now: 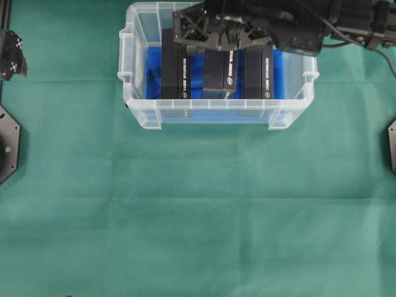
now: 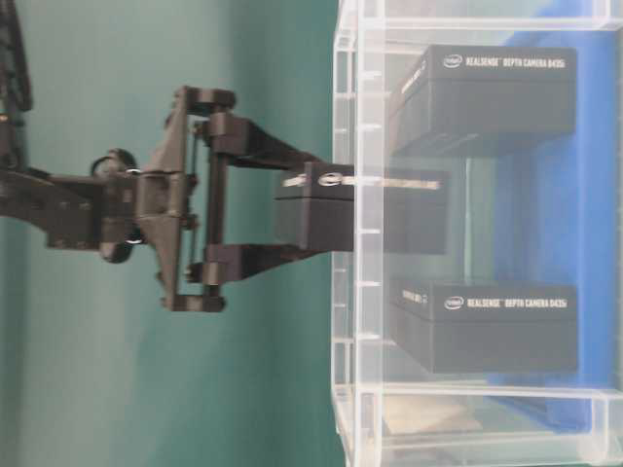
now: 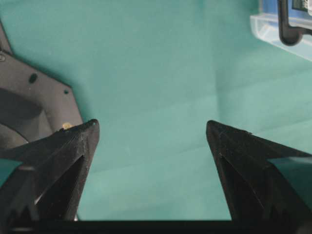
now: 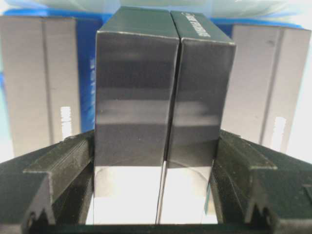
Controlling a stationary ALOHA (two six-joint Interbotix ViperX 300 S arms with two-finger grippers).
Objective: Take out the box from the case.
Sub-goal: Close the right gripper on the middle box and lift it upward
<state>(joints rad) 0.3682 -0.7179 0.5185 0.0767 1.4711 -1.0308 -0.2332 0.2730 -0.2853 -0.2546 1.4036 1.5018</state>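
Note:
The case (image 1: pixel 213 117) is a clear plastic bin with a blue lining, at the back of the green table. Three black boxes stand in a row inside it. My right gripper (image 1: pixel 221 46) is shut on the middle box (image 1: pixel 219 74), one finger on each side (image 4: pixel 63 156). In the table-level view this box (image 2: pixel 360 209) sticks out past the case's rim (image 2: pixel 348 292), higher than its two neighbours, with the right gripper (image 2: pixel 302 206) around its outer end. In the right wrist view the box (image 4: pixel 163 97) fills the gap between the jaws. My left gripper (image 3: pixel 152 129) stands open over bare cloth, far left.
The left box (image 1: pixel 173 74) and right box (image 1: pixel 258 74) stand close on either side of the held one. A corner of the case (image 3: pixel 273 27) shows at the top right of the left wrist view. Black arm bases sit at the left edge (image 1: pixel 7 142) and right edge (image 1: pixel 391 145).

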